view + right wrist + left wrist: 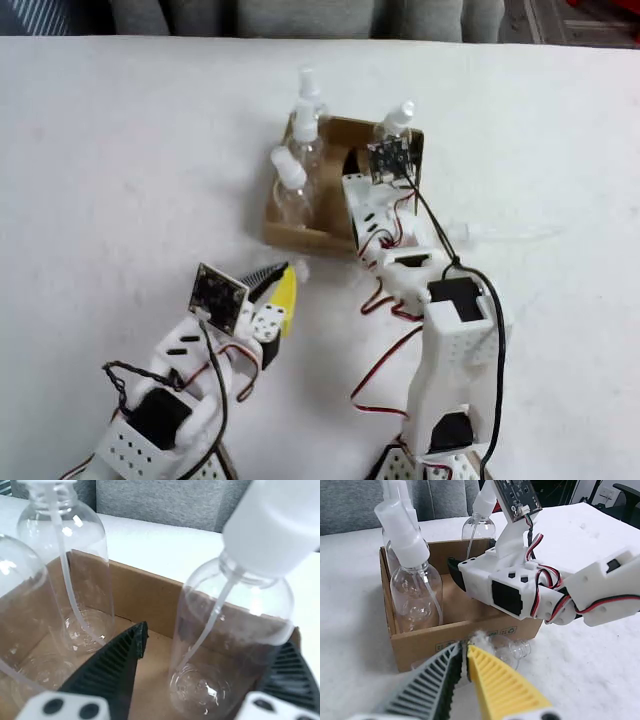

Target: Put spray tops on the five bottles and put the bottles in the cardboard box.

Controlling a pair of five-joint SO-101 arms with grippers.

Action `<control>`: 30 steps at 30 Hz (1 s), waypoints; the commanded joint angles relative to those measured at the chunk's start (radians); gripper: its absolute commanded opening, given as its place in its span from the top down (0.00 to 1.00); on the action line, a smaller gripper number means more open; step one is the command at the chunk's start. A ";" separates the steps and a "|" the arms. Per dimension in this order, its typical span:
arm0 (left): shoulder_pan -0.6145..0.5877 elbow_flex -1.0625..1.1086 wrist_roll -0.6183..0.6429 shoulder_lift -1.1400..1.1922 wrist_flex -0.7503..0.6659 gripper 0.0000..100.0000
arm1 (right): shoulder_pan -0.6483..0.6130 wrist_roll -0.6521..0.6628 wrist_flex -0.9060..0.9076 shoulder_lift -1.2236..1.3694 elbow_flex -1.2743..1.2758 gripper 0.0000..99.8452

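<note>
Clear plastic topless bottle (511, 650) by brown cardboard box (420, 647): we judge it light, slick; take mid-body. Left gripper (464, 652) closed, empty; right gripper (212, 647) spread rnd spray-topped bottle (232, 615).

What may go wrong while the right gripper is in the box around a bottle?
The right gripper straddles a capped bottle in the cardboard box; a crooked withdrawal may tip it onto the neighbouring bottles. The uncapped bottle lies beside the left gripper; a nudge may roll it away.
</note>
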 commanded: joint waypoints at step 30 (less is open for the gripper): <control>-0.010 -0.003 -0.011 -0.007 0.005 0.97 | 0.045 -0.081 -0.027 -0.160 0.006 0.67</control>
